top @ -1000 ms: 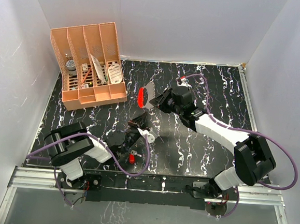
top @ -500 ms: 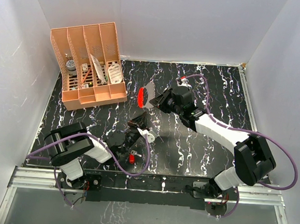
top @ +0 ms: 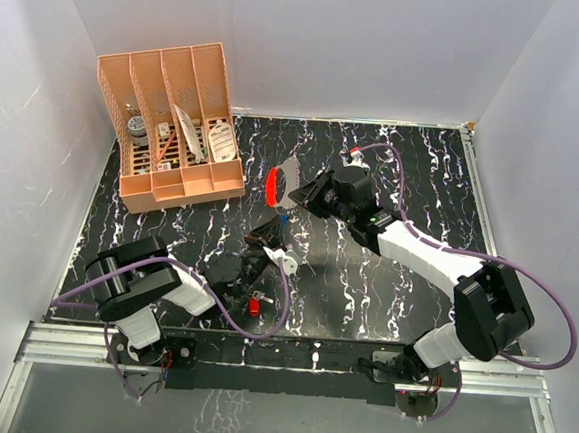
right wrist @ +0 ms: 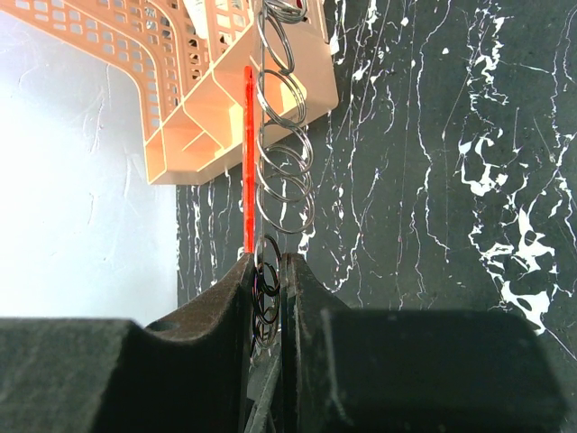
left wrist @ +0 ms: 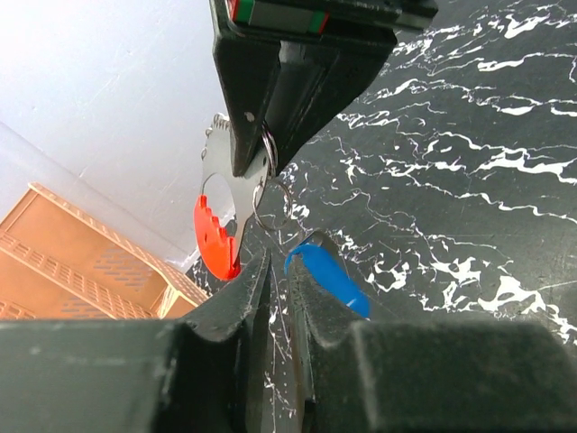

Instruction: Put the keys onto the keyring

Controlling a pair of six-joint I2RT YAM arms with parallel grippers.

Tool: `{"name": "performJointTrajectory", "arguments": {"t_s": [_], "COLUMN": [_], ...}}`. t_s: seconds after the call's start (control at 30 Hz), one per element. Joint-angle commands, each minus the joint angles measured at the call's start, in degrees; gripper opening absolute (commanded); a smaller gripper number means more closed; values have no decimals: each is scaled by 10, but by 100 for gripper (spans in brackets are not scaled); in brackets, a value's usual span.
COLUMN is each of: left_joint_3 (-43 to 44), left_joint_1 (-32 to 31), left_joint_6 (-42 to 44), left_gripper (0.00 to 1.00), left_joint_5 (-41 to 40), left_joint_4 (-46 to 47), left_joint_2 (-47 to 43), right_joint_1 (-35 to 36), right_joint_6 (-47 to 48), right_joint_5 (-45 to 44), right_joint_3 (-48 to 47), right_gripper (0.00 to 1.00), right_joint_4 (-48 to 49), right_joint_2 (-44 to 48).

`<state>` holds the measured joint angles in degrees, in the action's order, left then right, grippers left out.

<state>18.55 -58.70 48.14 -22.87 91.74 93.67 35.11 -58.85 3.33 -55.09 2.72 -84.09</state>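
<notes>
Keyring [top: 273,187] unmoved; blue key [top: 285,217] newly visible beside it (left tool [left wrist: 281,259] parting).

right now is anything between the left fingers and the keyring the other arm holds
Nothing visible blocks the way. In the left wrist view, the left fingers point at the keyring, which is clamped between the right fingers, with no object in the gap. Only the blue-headed key sits just past the fingertips, to the ring's lower right.
</notes>
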Motion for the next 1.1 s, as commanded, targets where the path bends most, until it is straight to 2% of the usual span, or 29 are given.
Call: {"name": "performJointTrajectory", "arguments": {"t_s": [0.0,0.1,0.27,0.4,0.5,0.77,0.93,1.07], "left_joint_3": [-10,-13,-22,-29,-26,14,40,46], "left_joint_1": [-3,-3,-2,1,5,26,35,37], "left_joint_6": [-18,-26,-40,-88,-145,-357,-449,-490], "left_gripper": [15,20,33,53,62,70,69,72], "left_joint_5": [-11,-19,-38,-78,-101,-112,-102,-115], "left_joint_4": [105,105,105,105,85,-144,-215,-202], "left_joint_2": [-21,-27,-50,-96,-138,-272,-290,-274], "right_joint_1": [-3,-4,-4,-5,-7,-11,-13,-14], "right_joint_6": [-11,-11,-8,-3,3,-2,-18,-38], "right_joint_5": [-9,-10,-13,-17,-17,-18,-16,-16], "right_joint_3": [-26,-28,-30,-30,-31,-9,6,16], "right_gripper": [0,0,0,0,0,0,0,0], "right_joint_4": [33,33,33,33,33,68,98,123], "right_joint_2": [27,27,27,28,28,34,39,40]}}
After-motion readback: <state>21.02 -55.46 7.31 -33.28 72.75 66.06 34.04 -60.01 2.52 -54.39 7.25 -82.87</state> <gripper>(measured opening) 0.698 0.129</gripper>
